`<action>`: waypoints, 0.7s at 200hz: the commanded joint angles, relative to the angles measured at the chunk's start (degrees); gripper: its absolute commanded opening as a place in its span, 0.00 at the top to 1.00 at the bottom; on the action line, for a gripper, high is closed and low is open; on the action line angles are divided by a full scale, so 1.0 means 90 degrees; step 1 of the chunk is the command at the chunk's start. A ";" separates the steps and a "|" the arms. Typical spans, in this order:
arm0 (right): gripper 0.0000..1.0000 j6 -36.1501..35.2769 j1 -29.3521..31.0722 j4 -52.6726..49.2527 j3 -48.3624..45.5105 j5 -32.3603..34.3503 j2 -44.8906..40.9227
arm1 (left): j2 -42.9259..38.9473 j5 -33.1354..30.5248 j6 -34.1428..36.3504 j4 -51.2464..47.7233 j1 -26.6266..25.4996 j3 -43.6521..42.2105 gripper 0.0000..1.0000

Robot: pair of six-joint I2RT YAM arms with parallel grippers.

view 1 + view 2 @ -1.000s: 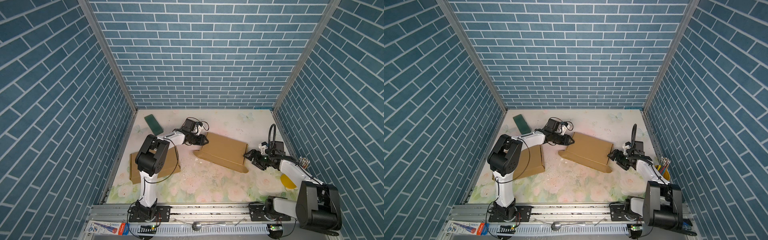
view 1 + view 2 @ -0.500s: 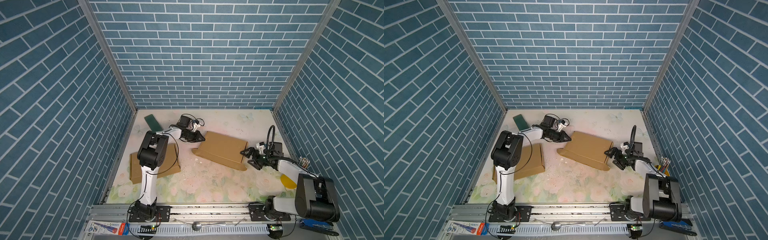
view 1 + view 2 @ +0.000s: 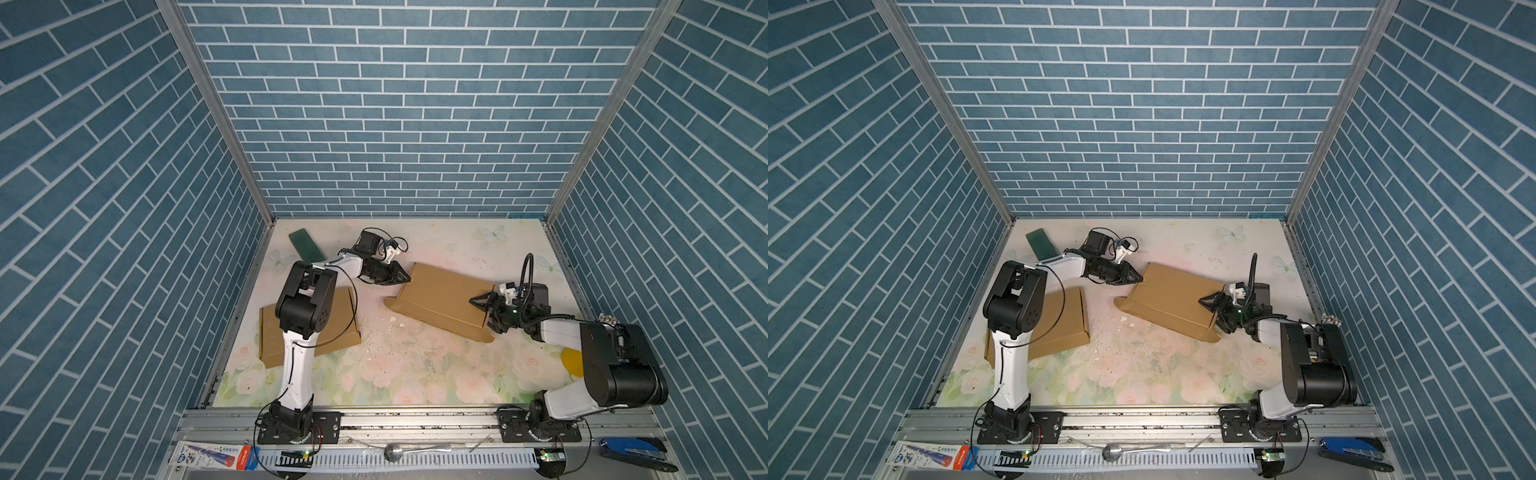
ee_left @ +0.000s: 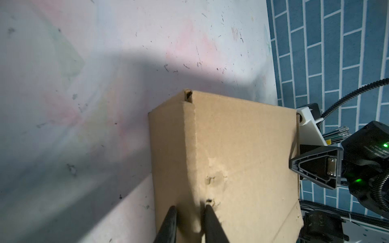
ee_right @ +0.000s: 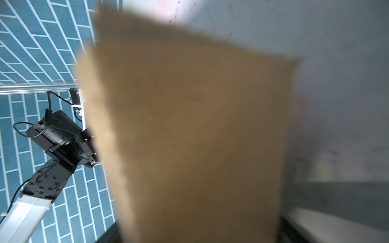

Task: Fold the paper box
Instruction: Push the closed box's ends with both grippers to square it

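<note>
Both top views are showing right gripper point(image 3: 483, 315) gaping around paper box point(image 3: 444, 297); left wrist view is revealing left gripper point(image 4: 190, 207) narrowly astride its crease, hold unclear.

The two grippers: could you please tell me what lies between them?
The paper box lies between them, with the left gripper at one end and the right gripper at the opposite end. Both top views show this.

No text can be read for certain. A flat packet point(image 3: 216, 456) at the left end of the front rail point(image 3: 415, 419) carries blue and red print in both top views, but the letters are too small. In the left wrist view, white lettering on the right arm's black wrist housing point(image 4: 370, 143) is too blurred.
</note>
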 commanded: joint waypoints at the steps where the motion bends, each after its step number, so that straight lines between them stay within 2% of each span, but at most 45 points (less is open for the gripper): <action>1: 0.24 0.0846 0.0095 0.1135 -0.0175 -0.0024 0.0166 | 0.0309 -0.1098 0.0021 -0.0635 0.0130 -0.0297 0.65; 17: 0.29 0.1045 0.0093 0.1234 -0.0188 -0.0032 0.0125 | -0.0099 -0.1146 -0.0095 -0.0470 0.0130 -0.0416 0.51; 39: 0.36 0.1288 0.0086 0.1202 -0.0165 -0.0014 -0.0041 | -0.0997 -0.1398 -0.0089 -0.0265 0.0145 -0.0667 0.39; 75: 0.45 0.1483 0.0071 0.0590 0.0129 -0.0019 -0.0224 | -0.2555 -0.2071 0.0247 0.0118 0.0084 -0.1188 0.33; 90: 0.48 0.1520 0.0065 0.0269 0.0305 -0.0046 -0.0358 | -0.3190 -0.2541 0.0639 0.0258 -0.0053 -0.1418 0.33; 107: 0.51 0.1517 0.0043 -0.0189 0.0504 -0.0044 -0.0571 | -0.3844 -0.3313 0.1561 0.0109 -0.0425 -0.1558 0.31; 123: 0.54 0.1564 0.0019 -0.0543 0.0684 -0.0084 -0.0751 | -0.4440 -0.4136 0.2912 0.0179 -0.1053 -0.1877 0.30; 140: 0.56 0.1699 -0.0006 -0.0744 0.0848 -0.0247 -0.0872 | -0.4951 -0.4798 0.4301 0.0566 -0.1805 -0.2420 0.23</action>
